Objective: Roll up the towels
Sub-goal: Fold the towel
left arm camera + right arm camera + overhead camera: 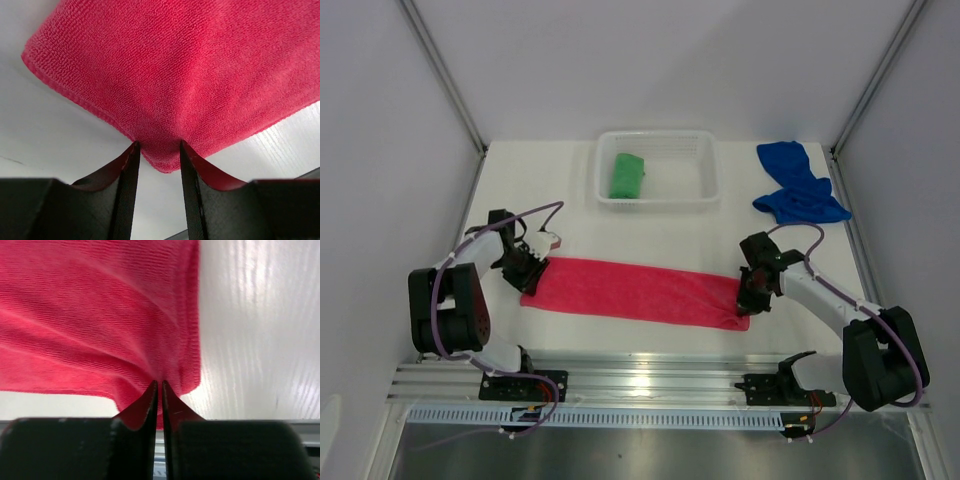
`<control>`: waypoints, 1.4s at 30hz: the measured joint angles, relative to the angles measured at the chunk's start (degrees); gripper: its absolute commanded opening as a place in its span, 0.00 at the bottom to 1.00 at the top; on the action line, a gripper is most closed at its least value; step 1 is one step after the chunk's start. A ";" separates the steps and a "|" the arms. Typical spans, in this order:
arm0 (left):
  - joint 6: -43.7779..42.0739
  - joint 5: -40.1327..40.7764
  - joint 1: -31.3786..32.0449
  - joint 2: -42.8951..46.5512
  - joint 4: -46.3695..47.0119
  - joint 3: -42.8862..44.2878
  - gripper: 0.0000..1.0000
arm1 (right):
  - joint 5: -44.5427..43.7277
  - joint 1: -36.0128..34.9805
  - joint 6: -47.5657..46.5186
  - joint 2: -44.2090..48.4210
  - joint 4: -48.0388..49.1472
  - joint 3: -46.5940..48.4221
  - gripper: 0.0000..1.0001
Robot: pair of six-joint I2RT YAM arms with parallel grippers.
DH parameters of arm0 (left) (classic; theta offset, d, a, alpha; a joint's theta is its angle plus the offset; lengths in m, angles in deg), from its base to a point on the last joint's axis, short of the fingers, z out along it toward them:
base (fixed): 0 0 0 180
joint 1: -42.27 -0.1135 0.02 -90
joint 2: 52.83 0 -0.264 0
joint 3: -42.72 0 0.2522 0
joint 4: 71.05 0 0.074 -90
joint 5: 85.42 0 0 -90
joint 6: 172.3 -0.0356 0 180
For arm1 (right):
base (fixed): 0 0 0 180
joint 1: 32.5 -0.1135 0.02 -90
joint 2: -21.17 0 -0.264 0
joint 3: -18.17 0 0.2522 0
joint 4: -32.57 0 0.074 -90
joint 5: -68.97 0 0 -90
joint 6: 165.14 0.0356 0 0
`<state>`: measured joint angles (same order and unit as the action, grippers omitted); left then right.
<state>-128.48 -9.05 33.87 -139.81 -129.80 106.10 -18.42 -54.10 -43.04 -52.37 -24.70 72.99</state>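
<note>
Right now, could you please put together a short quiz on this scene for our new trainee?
1. True or false: the green towel lies inside the basket.
2. Which end effector is shut on the pink-red towel? A. left B. right C. both
3. Fill in: the blue towel lies crumpled near the table's far ____ corner.
Key: 1 true. 2 B: the right end effector pinches one end, while the left end effector stands open around a corner. 3 right.
</note>
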 measured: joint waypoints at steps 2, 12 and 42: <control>0.72 0.39 0.00 -1.22 0.17 -0.04 0.40 | -1.14 -0.17 1.38 0.00 -0.79 -0.70 0.18; 2.43 1.03 0.00 -2.27 1.14 -0.15 0.40 | -4.90 1.62 3.96 -3.76 0.68 -2.71 0.24; 2.75 0.79 -0.04 -0.96 0.72 -1.16 0.41 | -5.77 8.50 -7.21 -12.92 21.92 3.48 0.09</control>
<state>-125.72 -8.26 33.82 -140.77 -129.08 104.95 -24.19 -45.60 -50.26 -65.29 -2.78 76.47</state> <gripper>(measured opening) 0.409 0.091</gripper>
